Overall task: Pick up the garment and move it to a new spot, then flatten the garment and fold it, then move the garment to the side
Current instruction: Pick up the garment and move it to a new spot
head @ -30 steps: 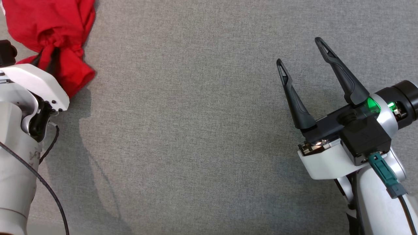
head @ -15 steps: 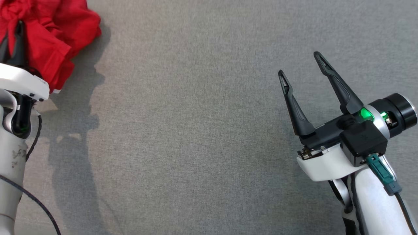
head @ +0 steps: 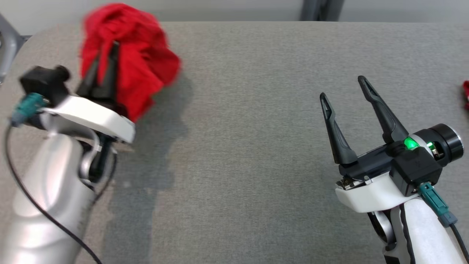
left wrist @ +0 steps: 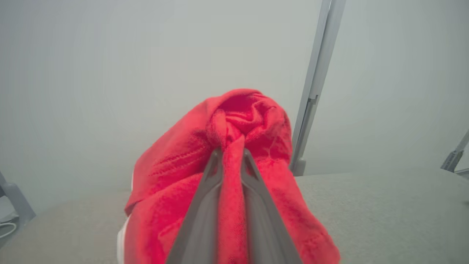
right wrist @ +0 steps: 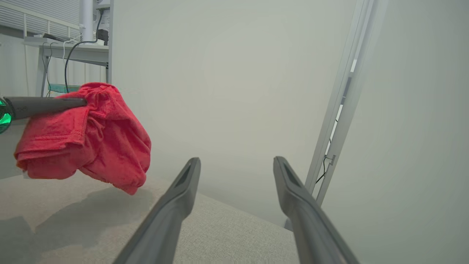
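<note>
The garment (head: pixel 135 62) is a crumpled red cloth bundle, hanging clear of the grey table (head: pixel 249 128) at the far left. My left gripper (head: pixel 104 60) is shut on a fold of it, its two dark fingers pinching the cloth (left wrist: pixel 231 190) between them. From the right wrist, the bundle (right wrist: pixel 91 143) dangles above its shadow with the left gripper's fingers (right wrist: pixel 47 104) reaching into it. My right gripper (head: pixel 344 88) stands open over bare table at the right, nothing between its fingers (right wrist: pixel 183 190).
A small red thing (head: pixel 466 94) peeks in at the table's right edge. The table's far edge and rounded left corner (head: pixel 33 35) are in view, with a grey wall behind. A metal post (left wrist: pixel 315 84) stands behind the table.
The head camera has tilted up, bringing the table's far edge into view. My left gripper closed on the garment and lifted it off the table. The right gripper stays open.
</note>
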### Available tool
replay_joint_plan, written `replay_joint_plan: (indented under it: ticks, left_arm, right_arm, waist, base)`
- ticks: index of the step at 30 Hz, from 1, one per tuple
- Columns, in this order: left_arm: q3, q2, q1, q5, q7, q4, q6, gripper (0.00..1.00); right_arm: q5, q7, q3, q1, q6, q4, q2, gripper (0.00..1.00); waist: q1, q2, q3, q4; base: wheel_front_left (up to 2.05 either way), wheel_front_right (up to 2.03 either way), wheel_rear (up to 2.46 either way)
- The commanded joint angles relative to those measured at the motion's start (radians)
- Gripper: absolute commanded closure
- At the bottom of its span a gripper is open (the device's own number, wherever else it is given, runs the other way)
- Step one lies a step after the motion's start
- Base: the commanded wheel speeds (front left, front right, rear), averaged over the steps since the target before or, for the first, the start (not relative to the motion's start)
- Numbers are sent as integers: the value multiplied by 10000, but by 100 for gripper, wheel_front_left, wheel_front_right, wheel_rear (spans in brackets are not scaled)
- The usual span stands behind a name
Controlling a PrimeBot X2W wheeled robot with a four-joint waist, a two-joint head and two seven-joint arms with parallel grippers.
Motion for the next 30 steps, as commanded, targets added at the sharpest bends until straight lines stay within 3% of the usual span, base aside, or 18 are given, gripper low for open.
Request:
replay_joint_plan:
  ticks: [1,7,16,18,19,20,30]
  left_arm:
    - [-62,-10,155,93,80,-195,94,100]
    - [-1060,-802,1192,307,765,-1365,588,100]
    - [-2329,-1673,1957,749,1164,-1585,875,100]
    - [-2557,-1734,1992,855,1181,-1548,879,50]
    - [-2663,-1773,2032,897,1216,-1527,899,16]
    - [-2788,-1791,2078,973,1262,-1489,905,0]
    - [-3011,-1864,2240,1038,876,-1414,941,0]
  right_arm:
    - [55,-91,2,73,-8,31,-32,0]
    - [321,-236,-85,64,-8,15,-31,0]
    - [556,-424,-390,161,-8,52,-31,0]
    - [582,-468,-446,213,-8,64,-31,0]
    - [580,-481,-478,223,-8,86,-29,0]
    - [602,-499,-504,222,-8,100,-29,0]
    - [528,-529,-689,227,-8,330,-30,0]
  waist:
    - [0,0,-8,-284]
    - [0,0,199,-1249]
    - [0,0,503,-2416]
    - [0,0,527,-2521]
    - [0,0,528,-2548]
    - [0,0,531,-2571]
    - [0,0,258,-2105]
  base:
    - [0,0,0]
    - [0,0,0]
    - [0,0,0]
    - [0,0,0]
    - [0,0,0]
    - [0,0,0]
    - [0,0,0]
